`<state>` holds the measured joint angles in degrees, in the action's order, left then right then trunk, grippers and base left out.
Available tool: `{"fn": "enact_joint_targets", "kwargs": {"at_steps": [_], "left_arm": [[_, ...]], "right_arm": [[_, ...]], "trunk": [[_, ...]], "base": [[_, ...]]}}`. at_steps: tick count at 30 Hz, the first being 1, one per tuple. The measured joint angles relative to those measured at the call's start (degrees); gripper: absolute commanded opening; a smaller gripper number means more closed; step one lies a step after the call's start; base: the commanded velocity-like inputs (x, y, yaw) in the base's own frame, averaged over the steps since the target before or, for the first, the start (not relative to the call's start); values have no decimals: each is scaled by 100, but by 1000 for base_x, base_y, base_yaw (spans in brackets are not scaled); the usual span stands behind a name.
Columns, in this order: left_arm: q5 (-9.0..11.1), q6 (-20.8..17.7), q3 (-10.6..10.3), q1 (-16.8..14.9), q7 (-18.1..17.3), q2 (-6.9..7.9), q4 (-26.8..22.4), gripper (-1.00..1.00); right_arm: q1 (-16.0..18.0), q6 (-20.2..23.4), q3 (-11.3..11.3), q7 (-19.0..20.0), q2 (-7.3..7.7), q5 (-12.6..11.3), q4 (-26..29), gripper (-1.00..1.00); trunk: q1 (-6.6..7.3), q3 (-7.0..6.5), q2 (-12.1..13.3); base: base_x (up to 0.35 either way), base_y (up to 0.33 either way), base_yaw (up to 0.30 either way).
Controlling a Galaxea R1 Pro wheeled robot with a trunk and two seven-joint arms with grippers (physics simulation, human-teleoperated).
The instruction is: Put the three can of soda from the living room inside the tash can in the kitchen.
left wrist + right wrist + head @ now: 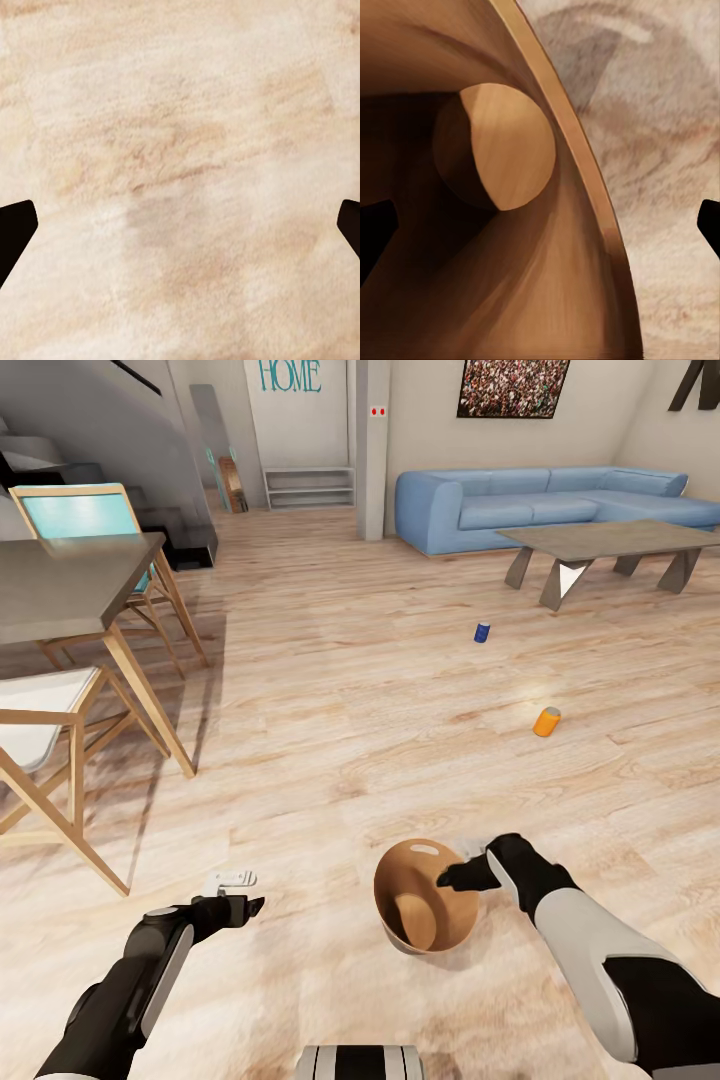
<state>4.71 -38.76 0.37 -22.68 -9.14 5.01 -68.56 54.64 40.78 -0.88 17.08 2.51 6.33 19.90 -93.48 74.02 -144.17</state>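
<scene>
I am about to grip the tash can (pixel 428 897): the right gripper (pixel 449 879) has its jaws straddling the rim, not yet gripping it, bin wall between them. The left gripper (pixel 250 906) hangs released over the floor (pixel 350 690). Beyond the bin lie an orange can (pixel 546 721) and, farther still, a blue can (pixel 482 632). Next I judge: close the right gripper on the rim.

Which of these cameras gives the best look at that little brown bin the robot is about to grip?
The head view: the whole trash can shows there, its tan inside empty, with the right gripper at its rim. The right wrist view shows just its inner wall and bottom up close. The left wrist view looks at the wooden floor.
</scene>
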Motion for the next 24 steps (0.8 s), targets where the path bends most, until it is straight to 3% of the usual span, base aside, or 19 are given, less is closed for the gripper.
{"fn": "enact_joint_targets", "kwargs": {"at_steps": [9, 10, 24], "left_arm": [[-2, 0, -9, 0, 0, 0, 0, 100], [-1, 0, -9, 0, 0, 0, 0, 100], [-2, 0, -11, 0, 0, 0, -7, 100]], "right_arm": [[-115, -1, 0, -16, 103, 1, 3, 100], [-118, -1, 0, -15, 115, 1, 4, -100], [-134, -4, -3, 3, 150, -43, 7, -100]], "trunk": [[0, 0, 0], [0, 0, 0], [1, -1, 0]], "base": [[0, 0, 0], [0, 0, 0], [0, 0, 0]]}}
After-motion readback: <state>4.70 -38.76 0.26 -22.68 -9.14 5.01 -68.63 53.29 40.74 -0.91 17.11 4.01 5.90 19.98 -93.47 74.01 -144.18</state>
